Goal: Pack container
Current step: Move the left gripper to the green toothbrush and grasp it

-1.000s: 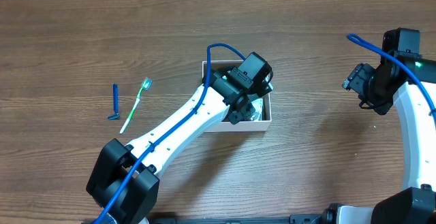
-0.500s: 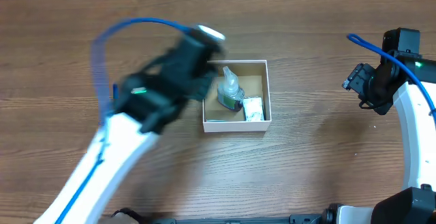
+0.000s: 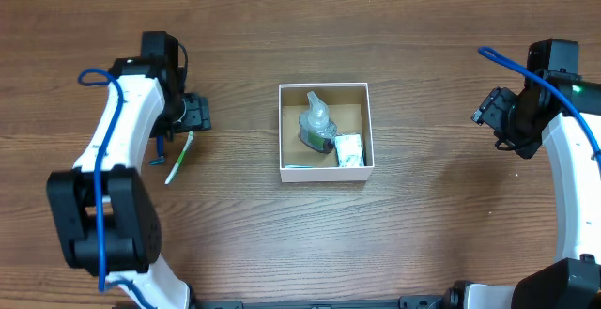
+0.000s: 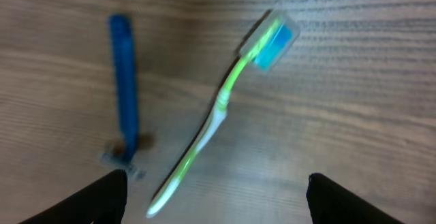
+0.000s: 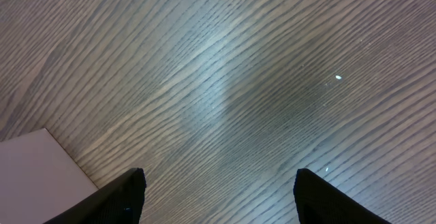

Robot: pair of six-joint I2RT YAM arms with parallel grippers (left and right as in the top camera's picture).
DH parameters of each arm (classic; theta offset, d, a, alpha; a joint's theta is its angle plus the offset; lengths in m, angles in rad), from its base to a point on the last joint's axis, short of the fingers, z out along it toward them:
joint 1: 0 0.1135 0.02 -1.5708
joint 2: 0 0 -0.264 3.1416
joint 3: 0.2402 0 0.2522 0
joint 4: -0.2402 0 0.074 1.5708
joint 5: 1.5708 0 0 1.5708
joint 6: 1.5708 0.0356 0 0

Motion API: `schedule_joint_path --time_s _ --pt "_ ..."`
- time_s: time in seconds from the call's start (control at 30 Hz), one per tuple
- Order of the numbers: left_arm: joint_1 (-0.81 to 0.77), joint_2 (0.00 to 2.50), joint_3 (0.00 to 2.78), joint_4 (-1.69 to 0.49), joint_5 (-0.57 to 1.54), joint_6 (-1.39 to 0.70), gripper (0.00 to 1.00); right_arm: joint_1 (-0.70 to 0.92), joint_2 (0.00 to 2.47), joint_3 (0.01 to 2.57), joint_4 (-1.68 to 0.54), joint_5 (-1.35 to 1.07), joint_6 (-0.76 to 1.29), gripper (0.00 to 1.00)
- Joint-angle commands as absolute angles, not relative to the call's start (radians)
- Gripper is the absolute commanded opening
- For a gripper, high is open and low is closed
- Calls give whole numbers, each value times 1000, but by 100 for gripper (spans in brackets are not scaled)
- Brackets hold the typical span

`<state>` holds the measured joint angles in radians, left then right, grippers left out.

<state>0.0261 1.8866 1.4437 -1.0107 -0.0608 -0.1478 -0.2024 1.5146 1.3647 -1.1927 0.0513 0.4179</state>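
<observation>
The container [image 3: 367, 126], a small white-walled box with a brown inside, sits mid-table. A clear pump bottle [image 3: 317, 124] and a small white packet [image 3: 349, 150] lie in it. A green toothbrush [image 3: 179, 158] and a blue razor [image 3: 160, 149] lie on the table at the left; both show in the left wrist view, toothbrush [image 4: 218, 108] and razor [image 4: 125, 108]. My left gripper [image 3: 194, 114] is open and empty above them, its fingers [image 4: 216, 200] spread around the toothbrush's handle end. My right gripper [image 3: 490, 114] is open and empty at the far right [image 5: 219, 197].
The wooden table [image 3: 423, 215] spreads around the box. A white corner [image 5: 41, 166] shows at the lower left of the right wrist view.
My left arm has swung from over the container to the left and now hangs over the toothbrush and razor. The bottle and packet lie uncovered in the box. The right arm has not moved.
</observation>
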Motion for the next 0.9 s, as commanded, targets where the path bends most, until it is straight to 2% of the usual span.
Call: schedule_joint_path --time_s 0.0,0.27,0.37,0.5,0.57,0.63,0.67,0.8,0.87 --pt "24 1972 1442 -976 1 -108 83 -202 1509 1362 -1188 50 415 72" --pt "26 2081 1442 -956 1 -108 83 -202 1509 1362 -1187 51 415 72" --pt "24 2099 1442 -966 1 -108 78 -202 1509 1362 -1188 51 415 72" --pt "24 2106 1436 -976 1 -108 60 -202 1509 1362 -1188 51 415 72" --pt "24 2106 1432 -983 1 -108 45 -202 1509 1362 -1188 51 415 72" --pt "24 2106 1428 -983 1 -108 36 -202 1509 1362 -1187 51 414 72" --pt "23 2106 1427 -984 1 -109 24 -202 1509 1362 -1187 51 415 72" --pt "23 2106 1427 -991 1 -109 14 -202 1509 1362 -1187 50 415 72" --pt "23 2106 1427 -998 1 -109 4 -202 1509 1362 -1188 51 414 72"
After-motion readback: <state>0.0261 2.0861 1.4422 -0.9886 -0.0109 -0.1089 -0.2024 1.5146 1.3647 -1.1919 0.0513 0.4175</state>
